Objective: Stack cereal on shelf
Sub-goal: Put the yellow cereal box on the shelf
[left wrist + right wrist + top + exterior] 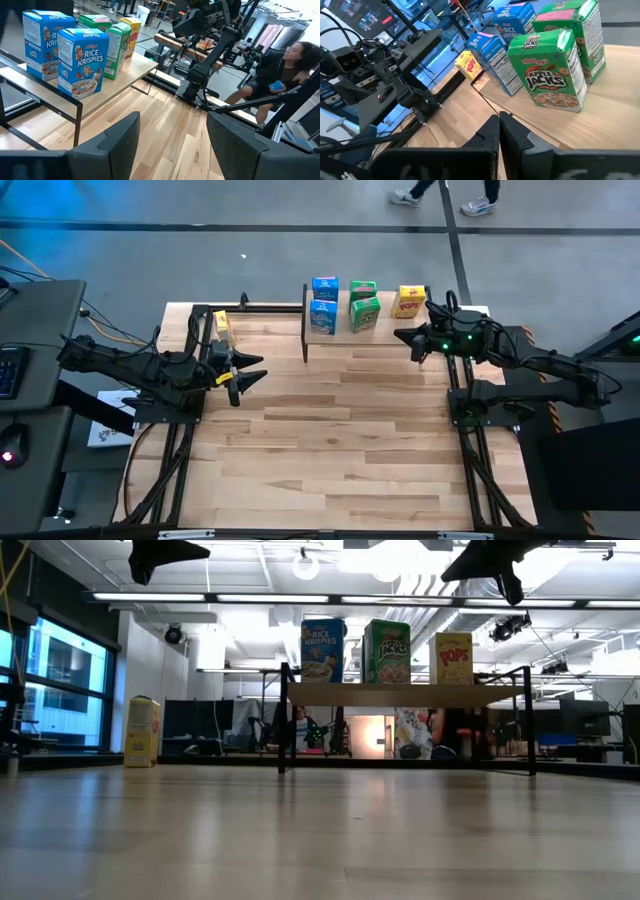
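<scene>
Five cereal boxes stand upright on the low wooden shelf (338, 332): two blue (324, 315) (80, 62), two green (365, 313) (552, 70) and one yellow (410, 301) (453, 658) at its right end. The other yellow box (221, 330) (143, 730) stands on the tabletop near the far left corner. My left gripper (250, 375) (172, 135) is open and empty, raised over the table left of the shelf, near that yellow box. My right gripper (408, 338) (499, 131) is shut and empty, hovering by the shelf's near right corner.
The shelf (400, 695) stands on thin black legs at the table's far edge. Black frame rails (460, 440) run along both table sides. A seated person (287, 65) is beyond the right side, and someone's feet (478, 205) show on the floor past the far edge.
</scene>
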`<action>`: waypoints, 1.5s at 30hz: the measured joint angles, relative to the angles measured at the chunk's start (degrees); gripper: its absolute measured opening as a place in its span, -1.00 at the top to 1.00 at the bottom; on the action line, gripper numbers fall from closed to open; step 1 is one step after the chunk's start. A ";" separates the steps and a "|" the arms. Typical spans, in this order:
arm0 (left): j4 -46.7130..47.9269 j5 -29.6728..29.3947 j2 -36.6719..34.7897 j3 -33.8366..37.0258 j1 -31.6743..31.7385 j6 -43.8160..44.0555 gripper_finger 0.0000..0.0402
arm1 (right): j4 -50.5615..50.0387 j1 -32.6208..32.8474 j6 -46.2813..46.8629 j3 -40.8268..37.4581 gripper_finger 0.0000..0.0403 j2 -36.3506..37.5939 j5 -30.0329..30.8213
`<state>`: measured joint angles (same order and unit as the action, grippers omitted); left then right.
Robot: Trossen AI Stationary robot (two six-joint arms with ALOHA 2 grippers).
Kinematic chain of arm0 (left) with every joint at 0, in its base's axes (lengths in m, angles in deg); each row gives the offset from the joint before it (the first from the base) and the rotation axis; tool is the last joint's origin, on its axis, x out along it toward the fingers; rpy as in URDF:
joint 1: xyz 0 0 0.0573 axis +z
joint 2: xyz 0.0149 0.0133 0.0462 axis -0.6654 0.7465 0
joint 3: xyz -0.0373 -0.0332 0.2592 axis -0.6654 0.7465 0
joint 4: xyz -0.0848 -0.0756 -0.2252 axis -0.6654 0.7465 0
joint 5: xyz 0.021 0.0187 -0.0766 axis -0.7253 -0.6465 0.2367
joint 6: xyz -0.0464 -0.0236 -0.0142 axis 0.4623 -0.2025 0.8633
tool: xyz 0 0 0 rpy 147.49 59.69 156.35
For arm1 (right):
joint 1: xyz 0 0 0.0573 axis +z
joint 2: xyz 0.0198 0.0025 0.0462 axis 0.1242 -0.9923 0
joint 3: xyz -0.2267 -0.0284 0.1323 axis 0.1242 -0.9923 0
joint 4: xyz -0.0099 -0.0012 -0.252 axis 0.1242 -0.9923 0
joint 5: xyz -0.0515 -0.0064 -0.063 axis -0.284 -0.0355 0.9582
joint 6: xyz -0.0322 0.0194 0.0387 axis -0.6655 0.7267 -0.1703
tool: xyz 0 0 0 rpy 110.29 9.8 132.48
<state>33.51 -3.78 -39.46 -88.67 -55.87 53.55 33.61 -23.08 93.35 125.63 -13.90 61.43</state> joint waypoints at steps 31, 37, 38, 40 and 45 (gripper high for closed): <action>27.21 -11.16 2.23 -7.14 13.50 26.38 -0.10 | -0.86 -0.02 -3.09 -0.01 1.00 -1.09 2.82; 34.06 -3.52 5.70 -12.23 24.14 20.05 -0.10 | -0.86 -0.02 -2.63 0.01 1.00 -1.09 2.83; 34.10 -2.29 6.14 -12.47 25.49 18.91 -0.10 | -0.86 -0.02 -2.56 0.01 1.00 -1.09 2.84; 34.20 0.61 6.79 -12.52 27.95 17.32 -0.10 | -0.86 -0.02 -2.48 0.01 1.00 -1.09 2.84; 36.61 6.76 8.17 -12.52 32.69 13.93 -0.10 | -0.86 -0.02 -2.46 0.01 1.00 -1.09 2.84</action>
<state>70.12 2.97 -31.29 -101.19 -23.18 67.48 32.75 -23.10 90.89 125.64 -14.99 64.28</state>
